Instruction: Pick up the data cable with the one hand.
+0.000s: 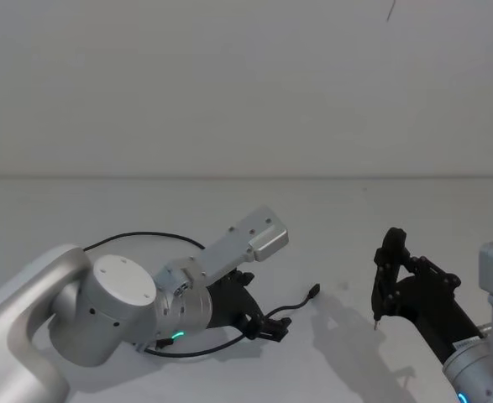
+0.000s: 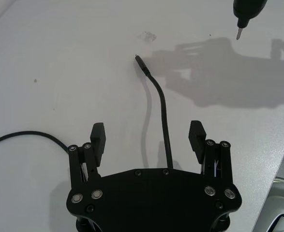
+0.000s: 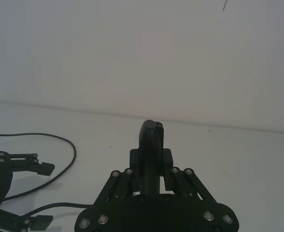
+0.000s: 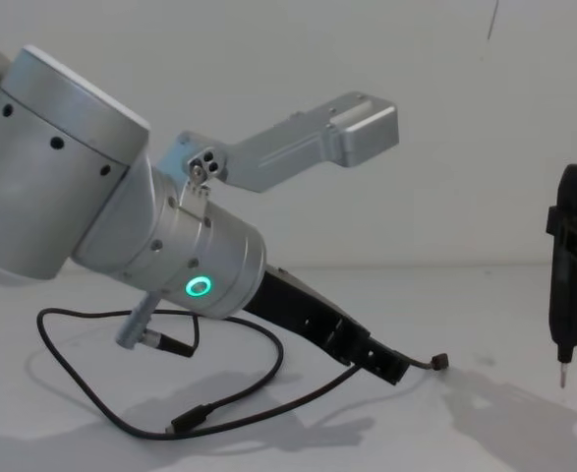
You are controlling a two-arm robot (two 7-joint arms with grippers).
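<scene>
White tabletop (image 1: pixel 448 210) stretched under the left gripper (image 2: pixel 147 129), which hung low with its fingers wide apart. Between them ran the data cable (image 2: pixel 164 121), touching neither pad, its plug just beyond the fingertips and the rest looping back behind the wrist. Farther off, the right gripper (image 3: pixel 151 160) clamped a slim black tool (image 2: pixel 245 10). The approach looked done; closing and lifting remained.

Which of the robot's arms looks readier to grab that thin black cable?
Left. Its open black two-fingered gripper straddles the long thin black data cable on the white table. The right gripper is shut on a slim black stick tool, apart from it.
</scene>
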